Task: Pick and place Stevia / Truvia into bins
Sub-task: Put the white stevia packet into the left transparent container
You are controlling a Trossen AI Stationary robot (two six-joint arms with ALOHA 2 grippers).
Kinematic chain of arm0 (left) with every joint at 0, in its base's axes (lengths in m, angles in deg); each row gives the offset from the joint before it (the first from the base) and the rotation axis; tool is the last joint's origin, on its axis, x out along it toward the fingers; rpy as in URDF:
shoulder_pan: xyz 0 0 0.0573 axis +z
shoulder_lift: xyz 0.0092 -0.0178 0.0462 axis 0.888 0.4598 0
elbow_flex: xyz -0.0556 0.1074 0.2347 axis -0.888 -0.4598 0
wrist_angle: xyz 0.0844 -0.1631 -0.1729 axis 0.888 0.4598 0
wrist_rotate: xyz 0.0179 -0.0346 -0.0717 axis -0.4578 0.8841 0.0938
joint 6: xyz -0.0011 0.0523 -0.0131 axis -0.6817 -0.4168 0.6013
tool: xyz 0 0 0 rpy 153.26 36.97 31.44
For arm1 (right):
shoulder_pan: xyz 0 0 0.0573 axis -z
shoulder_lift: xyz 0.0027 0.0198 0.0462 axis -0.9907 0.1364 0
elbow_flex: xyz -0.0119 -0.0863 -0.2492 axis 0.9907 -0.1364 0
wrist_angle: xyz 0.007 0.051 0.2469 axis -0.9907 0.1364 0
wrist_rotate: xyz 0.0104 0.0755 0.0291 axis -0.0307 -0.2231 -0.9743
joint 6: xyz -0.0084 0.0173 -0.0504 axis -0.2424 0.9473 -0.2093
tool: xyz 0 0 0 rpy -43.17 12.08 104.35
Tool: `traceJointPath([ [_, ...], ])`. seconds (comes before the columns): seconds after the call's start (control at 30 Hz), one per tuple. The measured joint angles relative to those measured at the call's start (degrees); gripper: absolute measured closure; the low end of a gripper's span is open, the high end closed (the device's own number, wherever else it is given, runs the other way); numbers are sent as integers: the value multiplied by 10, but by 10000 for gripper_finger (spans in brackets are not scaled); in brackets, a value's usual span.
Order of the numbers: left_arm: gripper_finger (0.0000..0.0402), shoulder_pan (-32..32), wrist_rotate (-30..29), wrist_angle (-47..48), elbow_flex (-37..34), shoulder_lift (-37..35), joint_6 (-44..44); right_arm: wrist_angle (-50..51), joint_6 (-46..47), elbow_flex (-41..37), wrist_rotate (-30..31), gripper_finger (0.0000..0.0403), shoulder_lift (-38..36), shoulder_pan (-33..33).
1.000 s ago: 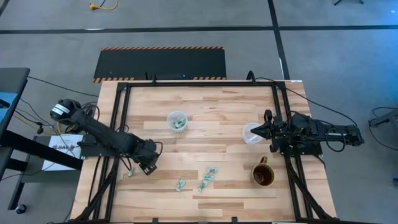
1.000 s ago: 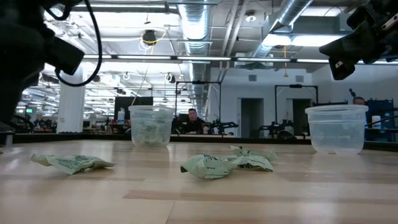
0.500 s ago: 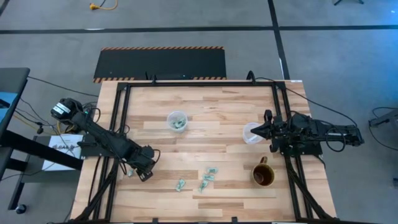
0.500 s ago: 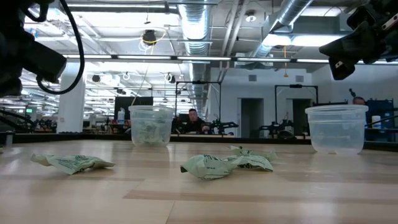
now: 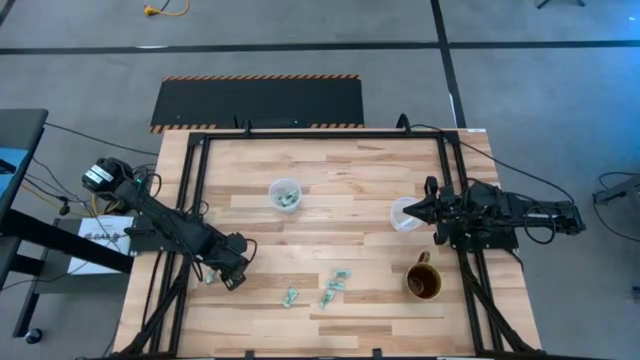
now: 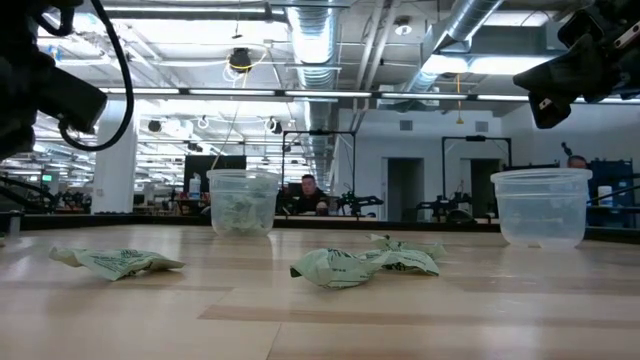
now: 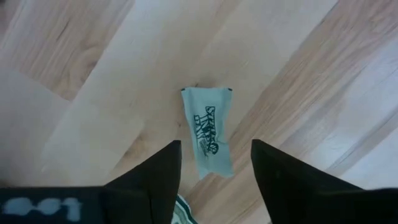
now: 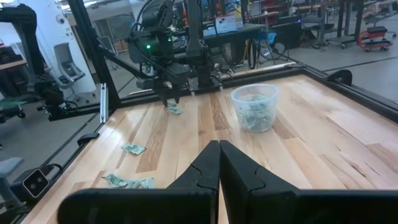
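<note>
Several green-and-white Stevia sachets lie flat on the wooden table: a loose group point(image 5: 330, 288) near the front edge and one point(image 7: 208, 130) under my left gripper. My left gripper point(image 7: 215, 144) points down at the table's near left point(image 5: 232, 274), open, one finger on either side of that sachet and not touching it. One clear bin point(image 5: 285, 193) at the centre back holds sachets. The other bin point(image 5: 403, 214) stands at the right, just in front of my right gripper point(image 5: 425, 210), which is shut and level.
A brown mug point(image 5: 423, 281) stands near the table's front right. A corner of another sachet point(image 7: 181, 217) shows beside my left fingers. A black frame point(image 5: 190, 200) runs along the table's edges. A person point(image 6: 308, 190) sits in the room beyond the far edge.
My left gripper has gone a little toward the table's left and near edges and slightly down, and is still moving. The sachets and both bins have stayed where they were.
</note>
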Motion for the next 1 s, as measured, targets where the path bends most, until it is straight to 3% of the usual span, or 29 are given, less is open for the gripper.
traceJointPath([
  [0.37,198,0,29,-106,-71,-1,28,0,0,0,0,403,0,0],
  [0.6,200,0,17,-87,-76,-2,21,0,0,0,0,403,0,0],
  [1.0,268,-1,-12,-51,-77,-1,22,0,0,0,0,403,0,0],
])
